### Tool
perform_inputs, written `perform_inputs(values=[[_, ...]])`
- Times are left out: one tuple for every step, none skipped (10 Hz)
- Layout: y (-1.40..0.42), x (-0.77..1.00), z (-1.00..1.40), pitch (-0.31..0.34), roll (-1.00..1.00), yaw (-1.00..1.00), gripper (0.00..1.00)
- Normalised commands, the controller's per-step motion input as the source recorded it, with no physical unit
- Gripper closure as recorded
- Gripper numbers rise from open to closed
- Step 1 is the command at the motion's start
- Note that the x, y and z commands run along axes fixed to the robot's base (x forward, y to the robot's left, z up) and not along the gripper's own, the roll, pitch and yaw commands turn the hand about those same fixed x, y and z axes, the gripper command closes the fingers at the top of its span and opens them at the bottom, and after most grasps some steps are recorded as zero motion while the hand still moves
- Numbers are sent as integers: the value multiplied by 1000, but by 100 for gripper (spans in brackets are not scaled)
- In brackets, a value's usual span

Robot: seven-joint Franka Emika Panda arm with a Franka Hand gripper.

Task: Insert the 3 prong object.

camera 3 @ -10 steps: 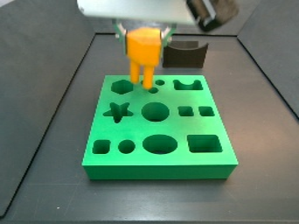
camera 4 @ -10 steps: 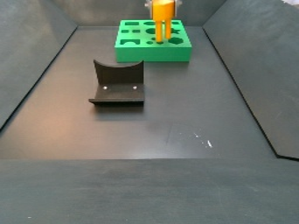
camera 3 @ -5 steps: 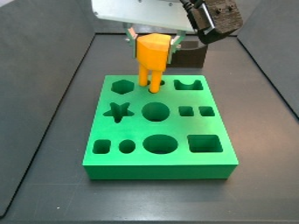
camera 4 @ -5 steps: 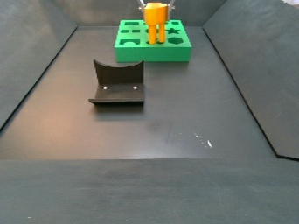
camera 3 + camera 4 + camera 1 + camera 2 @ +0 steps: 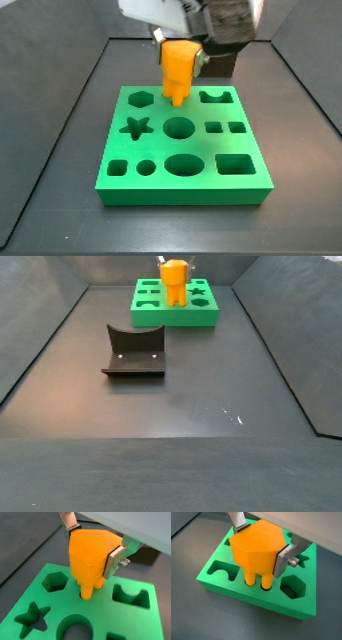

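The 3 prong object point(image 5: 90, 554) is a bright orange piece held upright between my gripper's point(image 5: 93, 544) silver fingers. My gripper point(image 5: 262, 543) is shut on its blocky body. It stands over the green board point(image 5: 251, 599), at the middle of one end row. Its prongs point(image 5: 258, 577) reach down into small round holes in the board, and the tips are hidden inside. In both side views the object point(image 5: 178, 70) point(image 5: 174, 281) stands on the board point(image 5: 174, 185) point(image 5: 174, 321) with my gripper point(image 5: 181, 48) point(image 5: 175, 264) above it.
The board has other cut-outs: a hexagon point(image 5: 139, 99), a star point(image 5: 134, 127), round holes point(image 5: 178, 127) and a square point(image 5: 234, 163). The dark fixture point(image 5: 134, 351) stands on the floor beside the board, and shows behind it in a side view point(image 5: 221, 62). Walls ring the dark floor.
My gripper has moved down a little with the orange object. The prongs sit deeper in the board's holes than before.
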Motion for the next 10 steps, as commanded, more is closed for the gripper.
perform_inputs(values=[[103,66,-289,-16,-209,-571,100],[63,0,-266,0,-153,-197,100],[80,0,-280,-10,-141,-37,100],[77,0,-437,-44,-61,0,100],[94,-143,-474,-134,-51,17,100],[103,-100,-454,-116,-37,3,100],[100,-71,-434,-94,-64,0,100],[17,-91,-217,-116,-90,0,100],[0,0,0,0,-10,0,100],[0,0,0,0,0,0,100]])
